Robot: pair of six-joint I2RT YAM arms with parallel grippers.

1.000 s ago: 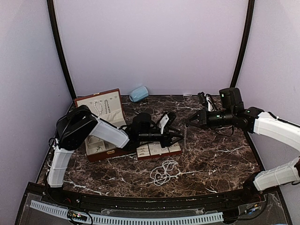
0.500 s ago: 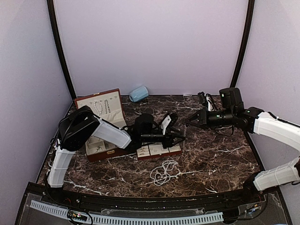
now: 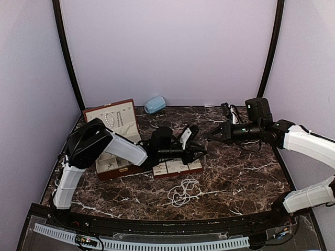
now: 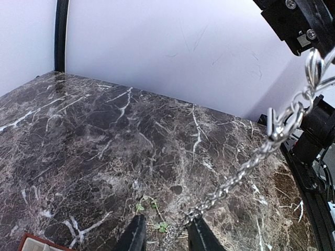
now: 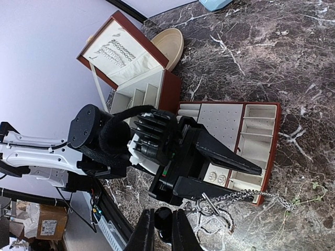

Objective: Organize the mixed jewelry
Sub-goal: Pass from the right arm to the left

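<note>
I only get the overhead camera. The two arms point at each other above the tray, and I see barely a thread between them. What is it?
Observer: A silver link chain with a toggle clasp, hanging from the right tool. The left wrist camera shows it plainly.
Operator: Has the left arm grabbed it?
Observer: Not yet. The left tool is open, and the chain just passes between its fingers.
Operator: Is anything hidden under that left arm?
Observer: Yes. The right wrist camera shows a cream round dish beside the open case.
</note>
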